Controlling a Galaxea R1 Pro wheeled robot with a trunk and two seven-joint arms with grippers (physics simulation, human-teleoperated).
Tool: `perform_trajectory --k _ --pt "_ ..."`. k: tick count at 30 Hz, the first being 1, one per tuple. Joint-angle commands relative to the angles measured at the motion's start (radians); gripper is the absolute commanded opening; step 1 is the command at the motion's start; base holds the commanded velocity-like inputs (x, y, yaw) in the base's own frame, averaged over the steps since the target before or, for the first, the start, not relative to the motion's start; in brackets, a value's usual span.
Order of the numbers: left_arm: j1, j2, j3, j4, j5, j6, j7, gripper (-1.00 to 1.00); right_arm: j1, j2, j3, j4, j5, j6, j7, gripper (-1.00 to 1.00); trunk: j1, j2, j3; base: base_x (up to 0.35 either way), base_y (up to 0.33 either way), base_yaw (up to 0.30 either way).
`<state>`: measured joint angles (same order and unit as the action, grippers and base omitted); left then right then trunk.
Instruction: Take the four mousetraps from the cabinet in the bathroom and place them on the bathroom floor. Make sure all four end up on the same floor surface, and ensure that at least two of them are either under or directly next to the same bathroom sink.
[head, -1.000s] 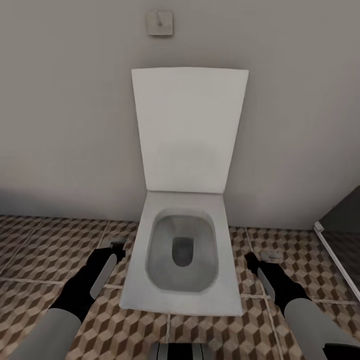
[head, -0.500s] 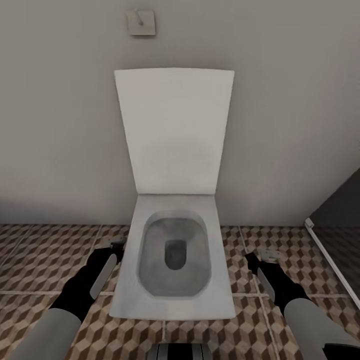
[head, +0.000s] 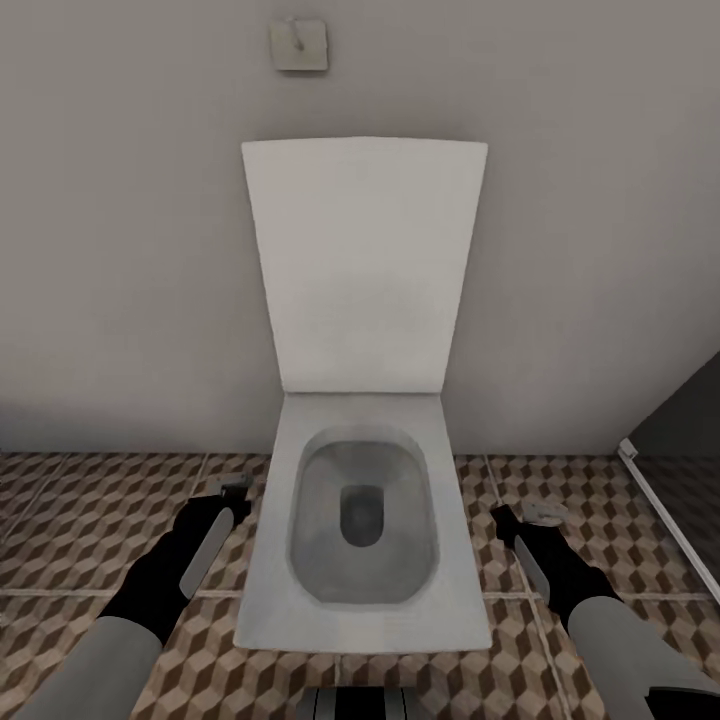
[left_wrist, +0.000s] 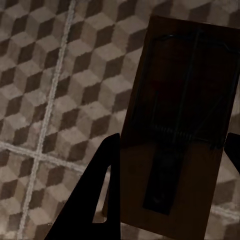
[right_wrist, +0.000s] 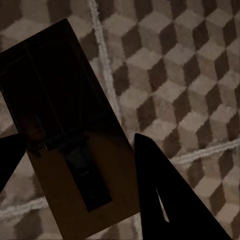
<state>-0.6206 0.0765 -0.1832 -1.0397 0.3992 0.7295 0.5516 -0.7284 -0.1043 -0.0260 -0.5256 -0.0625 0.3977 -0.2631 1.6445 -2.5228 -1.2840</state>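
1. Since half a second ago the whole head view has shifted a little, toilet and wall plate sitting slightly further right and lower, so the camera moved; both arms keep the same pose.
2. The wall (head: 120, 250) is plain, matte grey, with a small square metal plate (head: 298, 45) high up.
3. The floor (head: 90, 520) is square tiles printed with brown, beige and grey cubes, split by pale grout lines.
4. The toilet (head: 365, 600) is smooth white, boxy with rounded corners; its flat lid (head: 362, 260) stands upright against the wall, and the bowl is a grey rounded oblong.
5. A dark panel with a white edge (head: 660, 500) slants in at the right.
6. The left hand (head: 232, 492) hangs over the floor beside the toilet; in the wrist view its black fingers (left_wrist: 102, 190) grip a mousetrap (left_wrist: 182, 130), a flat dark-brown wooden rectangle with a thin wire frame.
7. The right hand (head: 540, 512) hangs on the toilet's other side; its pointed black fingers (right_wrist: 160, 195) clasp a second trap (right_wrist: 65, 135), likewise a flat brown slab above the tiles.
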Motion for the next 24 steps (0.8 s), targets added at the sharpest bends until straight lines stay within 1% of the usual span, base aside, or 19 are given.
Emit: perform_trajectory --k 1,6,16,24 --pt "-0.001 0.001 -0.004 -0.001 0.01 0.002 0.01 -1.0 0.0 0.0 0.0 -0.002 -0.008 0.004 -0.002 -1.0 0.0 0.0 -0.001 0.095 0.155 0.0" --pt "-0.001 0.0 -0.004 0.0 0.01 0.002 0.01 -1.0 0.0 0.0 0.0 -0.002 -0.008 0.004 -0.001 -1.0 0.0 0.0 -0.001 0.041 0.063 0.0" --pt "-0.001 -0.001 -0.004 0.0 0.011 -0.004 0.009 -1.0 0.0 0.0 0.0 -0.002 -0.008 0.003 -0.001 -1.0 0.0 0.0 -0.001 0.009 0.008 0.0" --pt "-0.001 -0.001 -0.004 0.005 0.016 -0.008 0.009 -1.0 0.0 0.0 0.0 -0.002 -0.008 0.003 0.003 -1.0 0.0 0.0 -0.001 0.104 -0.071 0.0"
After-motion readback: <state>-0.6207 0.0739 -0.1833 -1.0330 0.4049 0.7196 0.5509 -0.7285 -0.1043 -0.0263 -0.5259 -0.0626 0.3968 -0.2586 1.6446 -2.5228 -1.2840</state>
